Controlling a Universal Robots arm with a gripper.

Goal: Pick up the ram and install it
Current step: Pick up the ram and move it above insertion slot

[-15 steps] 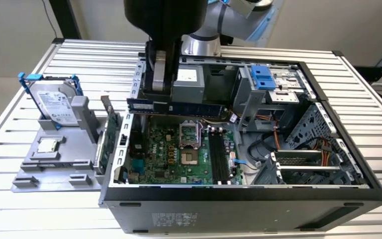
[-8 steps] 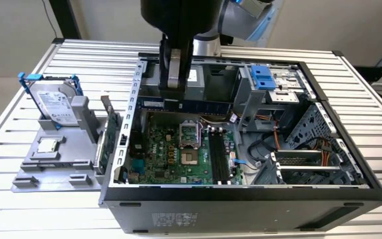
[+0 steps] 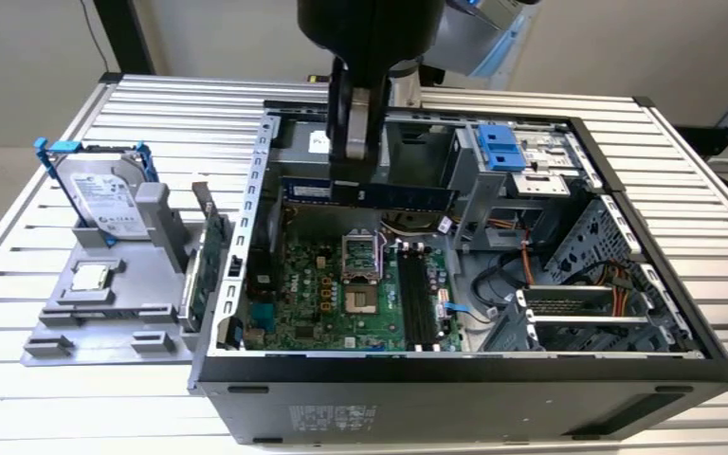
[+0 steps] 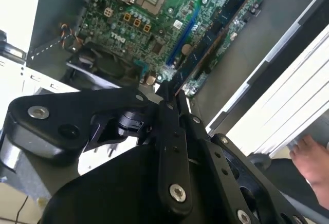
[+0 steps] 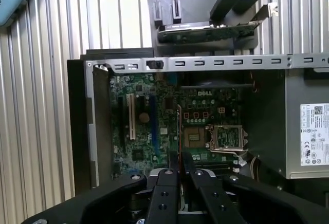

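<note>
The claw [image 3: 361, 185] grips the ram [image 3: 402, 196] by its middle, pinching it between two narrow fingers. The ram hangs in the air over the green board [image 3: 326, 303] inside the open computer case [image 3: 465, 365], nearer the case's back wall than its front edge. Its long side runs across the case, from the exterior view's left to its right. The long black slots [image 3: 412, 294] lie lower down, toward the front edge, and they look turned the other way. In the first wrist view the ram is just a thin edge, and I cannot tell how high it hangs.
</note>
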